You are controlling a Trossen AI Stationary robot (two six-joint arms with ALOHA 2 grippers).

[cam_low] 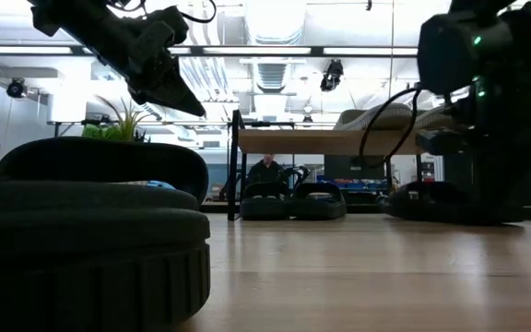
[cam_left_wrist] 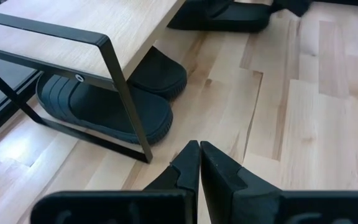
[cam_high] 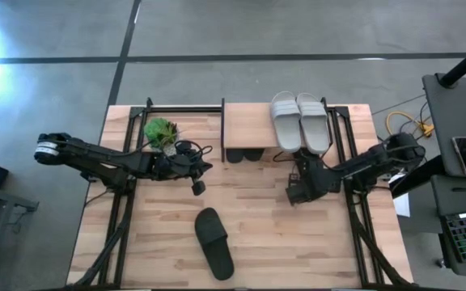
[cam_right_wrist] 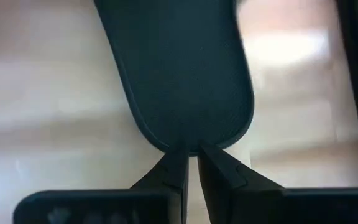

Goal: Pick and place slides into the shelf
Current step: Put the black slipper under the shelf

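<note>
From above, we see the shelf (cam_high: 253, 123) at the back of the table (cam_high: 168, 255), two light grey slides (cam_high: 299, 121) side by side on its plank top and two black heels (cam_high: 244, 155) showing under its front edge. One more black slide (cam_high: 214, 242) lies alone on the near boards, well apart from both arms. The left gripper (cam_high: 194, 184) hangs in front of the shelf's left end, near a small green plant (cam_high: 161, 131). The right gripper (cam_high: 296, 192) sits low on the table below the shelf's right end, over a dark shape there.

At table height, the lone black slide (cam_low: 86, 235) fills the near left; beyond it the shelf (cam_low: 339, 143) carries the grey pair (cam_low: 376, 116) above and a black pair (cam_low: 291, 199) below. The left gripper (cam_low: 169, 88) hangs clear of the table, and the right arm (cam_low: 487, 111) stands at the right over another dark slide (cam_low: 427, 201).

The left wrist view shows the left gripper (cam_left_wrist: 200, 163) with fingers pressed together on nothing, pointing at the bare boards beside the black slides (cam_left_wrist: 104, 106) behind the shelf's thin black frame (cam_left_wrist: 126, 99).

The right wrist view shows the right gripper (cam_right_wrist: 191, 157) pinched on the thin end edge of a black slide (cam_right_wrist: 182, 74) lying on the boards.

We judge these slides light, rubbery and flexible: an edge pinch may let one droop or twist, so the wide strap or a thick sole rim looks the surer hold, and the matte rubber should not slip much.
</note>
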